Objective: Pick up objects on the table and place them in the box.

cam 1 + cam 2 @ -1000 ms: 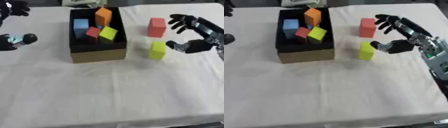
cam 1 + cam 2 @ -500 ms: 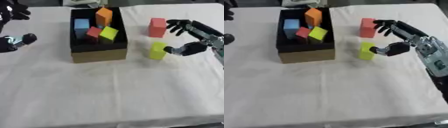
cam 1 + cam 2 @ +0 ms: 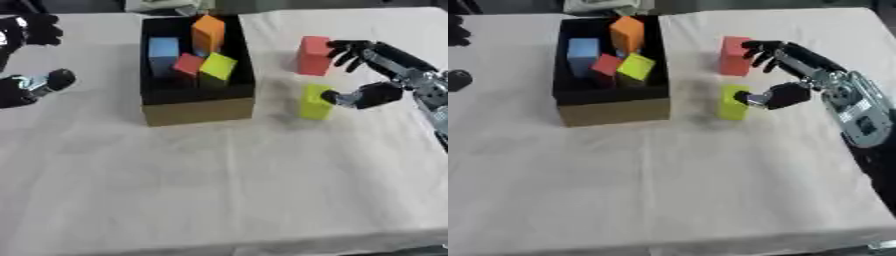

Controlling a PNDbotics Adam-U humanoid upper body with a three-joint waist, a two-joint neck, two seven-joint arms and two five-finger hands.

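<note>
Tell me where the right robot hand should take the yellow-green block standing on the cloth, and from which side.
Grip the yellow-green block across its upper half, coming from its right. It stands upright and about as tall as wide, with bare cloth all round. The right robot hand is already open beside it, thumb over its top near the right edge. Keep the fingers off the red block just behind.
</note>
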